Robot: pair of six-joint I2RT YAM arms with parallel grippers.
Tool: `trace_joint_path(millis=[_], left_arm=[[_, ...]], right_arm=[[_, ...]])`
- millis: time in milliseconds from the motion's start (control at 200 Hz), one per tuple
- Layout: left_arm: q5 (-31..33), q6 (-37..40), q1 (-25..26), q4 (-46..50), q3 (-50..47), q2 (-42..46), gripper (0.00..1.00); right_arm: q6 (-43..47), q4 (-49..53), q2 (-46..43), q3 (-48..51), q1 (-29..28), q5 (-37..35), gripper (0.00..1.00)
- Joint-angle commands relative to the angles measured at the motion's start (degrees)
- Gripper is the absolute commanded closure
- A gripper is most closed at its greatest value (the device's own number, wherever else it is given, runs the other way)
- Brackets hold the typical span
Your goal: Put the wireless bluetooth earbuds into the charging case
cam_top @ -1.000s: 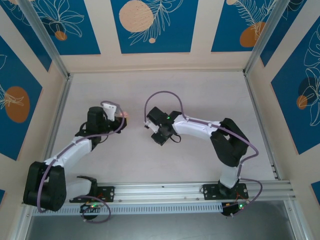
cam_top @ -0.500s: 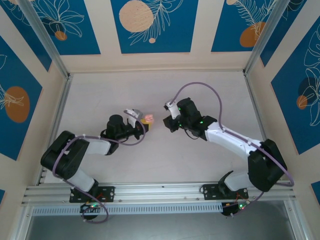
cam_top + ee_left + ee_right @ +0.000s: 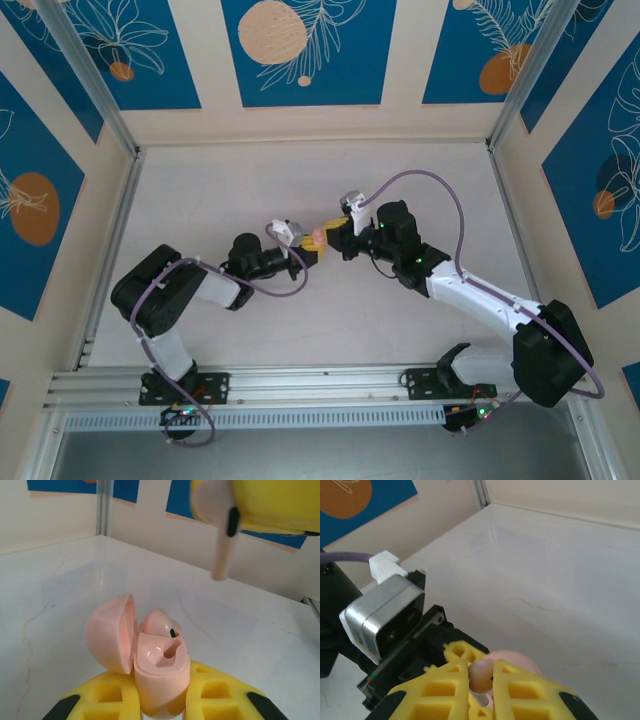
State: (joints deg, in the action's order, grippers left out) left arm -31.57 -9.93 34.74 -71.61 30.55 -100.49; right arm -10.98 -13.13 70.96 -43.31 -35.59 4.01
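One earbud [image 3: 157, 622] sits in the case [image 3: 162, 680]; right pincer [image 3: 481, 675] grips the second earbud [image 3: 220, 550]

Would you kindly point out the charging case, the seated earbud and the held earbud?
charging case [image 3: 161, 680], left wrist view, front of its base.
seated earbud [image 3: 156, 622], left wrist view, its rounded head.
held earbud [image 3: 220, 555], left wrist view, its stem.

The left wrist view cuts off the base of the charging case [image 3: 160, 677] at its bottom edge. The earbud [image 3: 221, 550] above it is blurred, its head partly out of frame.
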Motion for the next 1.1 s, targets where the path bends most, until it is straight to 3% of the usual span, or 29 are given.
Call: trace_joint_path(millis=[0,875,1095], left_arm=[[-1.59,2.19,0.94,-3.41,1.47,0.24,0.92],[0.76,1.58,1.16,-4.76,1.62,5.46,0.92],[4.44,3.86,1.44,-2.9,1.44,7.69,0.92]], right_arm=[[-0.96,-5.05,0.75,0.52,-0.24,2.08,0.86],[-2.06,-6.74,1.97,3.99,-0.53,-3.07,0.86],[-4.98,-2.63,1.51,3.36,-0.77,-6.02,0.87]])
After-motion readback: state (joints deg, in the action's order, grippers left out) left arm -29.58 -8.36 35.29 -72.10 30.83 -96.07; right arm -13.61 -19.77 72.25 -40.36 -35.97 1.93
